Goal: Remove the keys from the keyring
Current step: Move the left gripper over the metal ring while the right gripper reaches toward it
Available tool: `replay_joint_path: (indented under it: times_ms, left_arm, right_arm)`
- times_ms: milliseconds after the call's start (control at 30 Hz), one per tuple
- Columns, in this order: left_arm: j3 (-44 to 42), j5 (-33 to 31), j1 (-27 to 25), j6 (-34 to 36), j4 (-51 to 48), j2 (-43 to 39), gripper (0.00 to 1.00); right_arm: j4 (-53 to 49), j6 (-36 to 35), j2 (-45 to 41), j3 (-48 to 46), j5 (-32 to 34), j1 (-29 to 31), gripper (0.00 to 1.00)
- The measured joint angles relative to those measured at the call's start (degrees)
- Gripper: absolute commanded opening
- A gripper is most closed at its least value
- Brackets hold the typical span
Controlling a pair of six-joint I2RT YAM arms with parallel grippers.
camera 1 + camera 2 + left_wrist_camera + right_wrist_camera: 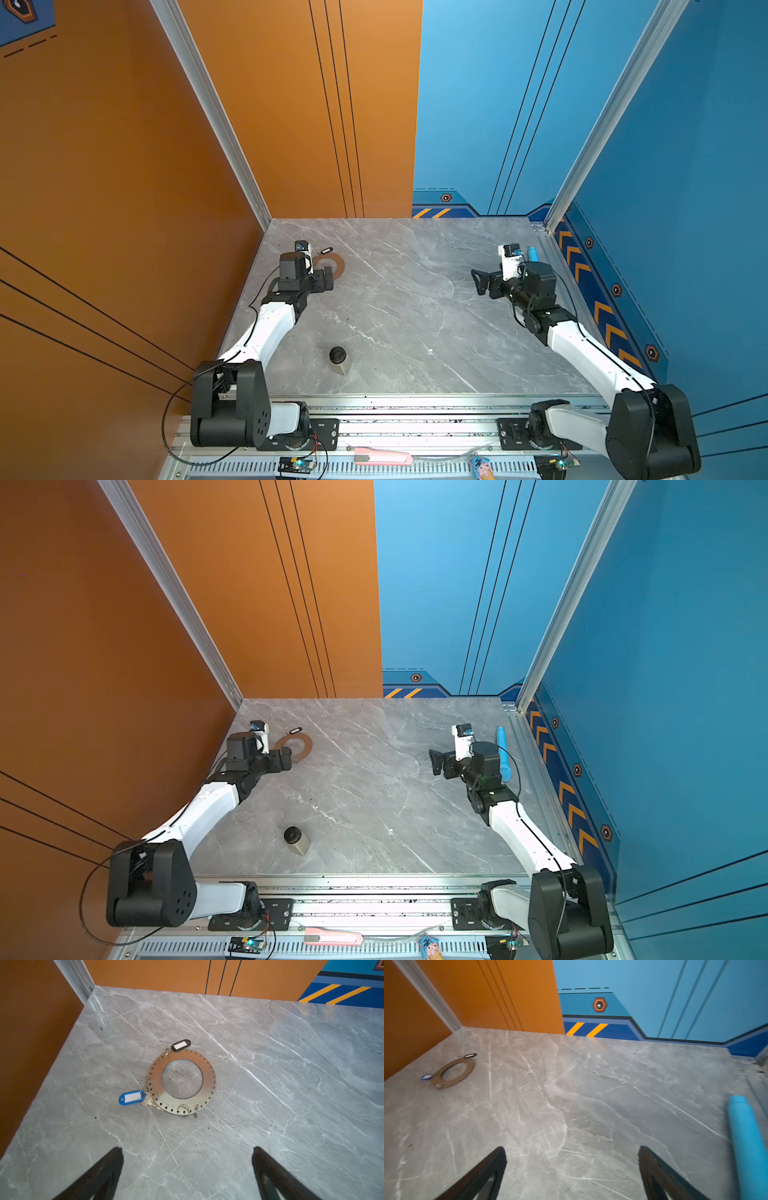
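The keyring (208, 1082) lies flat on the marble table near the far left corner, a wide thin metal annulus with small holes round its rim; it is tinted orange in both top views (340, 266) (307, 746). A black key tag (181, 1044) hangs from its far rim by a wire loop. A blue key tag (131, 1097) with metal keys (148, 1102) lies at its near left rim. Two bare wire loops sit on the near rim. My left gripper (187, 1148) hovers open just short of the ring, holding nothing. My right gripper (571, 1147) is open and empty far to the right (480, 282).
A light blue cylinder (747, 1147) lies beside the right arm along the right table edge (503, 754). A small beige block with a black round cap (338, 359) stands near the front left. Orange walls close the left and back, blue walls the right.
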Motion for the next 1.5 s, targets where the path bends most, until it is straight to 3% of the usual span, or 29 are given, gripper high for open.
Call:
replay_joint_path:
  times_ms: [267,667,1100,1500]
  left_arm:
    - [15.9,5.6,3.5,0.1,-12.1,14.9,0.99]
    - [37.1,6.5,6.7,0.3,-22.9,35.6,0.94]
    - [49.2,8.9,8.1,-1.5,-27.2,48.1,0.88]
    - [58.4,10.8,8.2,-4.0,-31.8,54.7,0.82]
  right_arm:
    - [-5.9,4.6,2.6,5.0,-2.7,9.3,1.0]
    - [-6.0,14.0,14.0,12.1,-5.1,19.9,1.0]
    - [-5.2,17.7,24.3,20.5,-6.6,24.0,0.99]
    - [-4.8,19.4,29.6,25.1,-8.2,24.2,0.97]
